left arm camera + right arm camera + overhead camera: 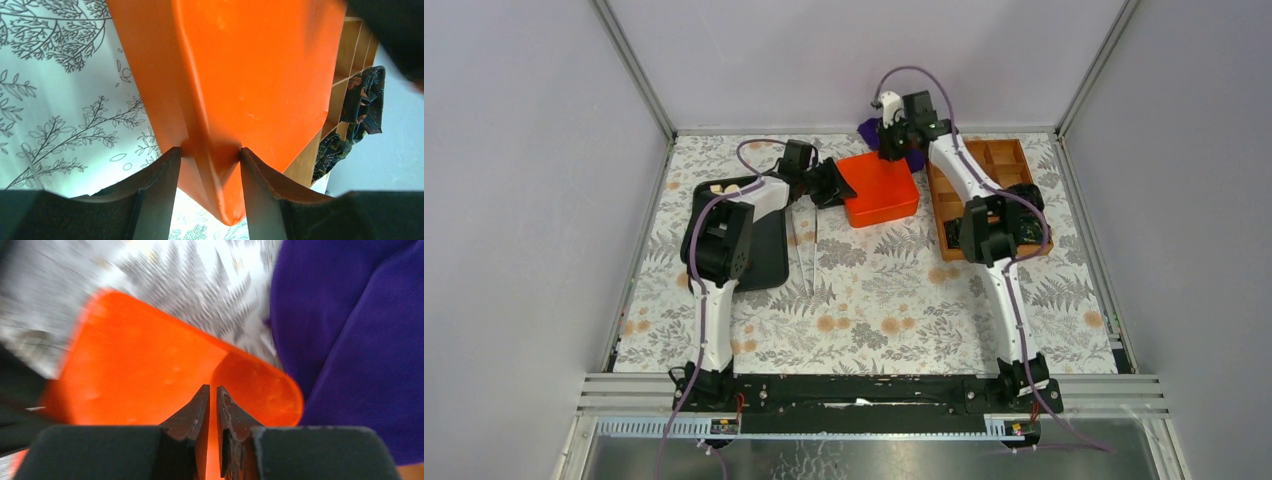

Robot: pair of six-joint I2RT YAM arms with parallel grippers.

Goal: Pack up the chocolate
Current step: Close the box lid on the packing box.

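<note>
Overhead looks down — both wrists near orange box [880, 188].

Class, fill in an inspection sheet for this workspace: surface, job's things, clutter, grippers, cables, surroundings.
Surface: floral-print table cover, flat.
Job's things: few pale chocolate pieces on the black tray; orange box mid-table; wooden compartment box holding dark wrappers.
Clutter: two long thin sticks beside the tray; purple cloth behind the orange box.
Grippers: left gripper clamps the orange box's corner; right gripper nearly closed at its far edge, grip unclear.
Cables: purple cables loop along both arms.
Surroundings: plain grey walls, metal frame.
</note>
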